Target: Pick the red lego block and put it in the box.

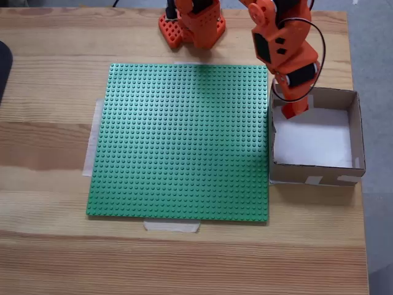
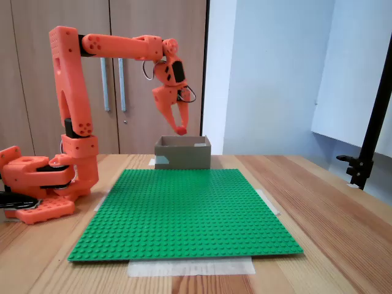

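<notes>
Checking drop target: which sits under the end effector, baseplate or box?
The brown box, not the green baseplate; the end effector holds the red lego block above it.

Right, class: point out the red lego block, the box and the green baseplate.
red lego block [image 2: 182, 130]: a fixed view, side-on, its visible red end between the hand's fingertips.
box [image 1: 316, 173]: a fixed view from above, its near cardboard wall.
green baseplate [image 1: 184, 141]: a fixed view from above, its studded middle.
</notes>
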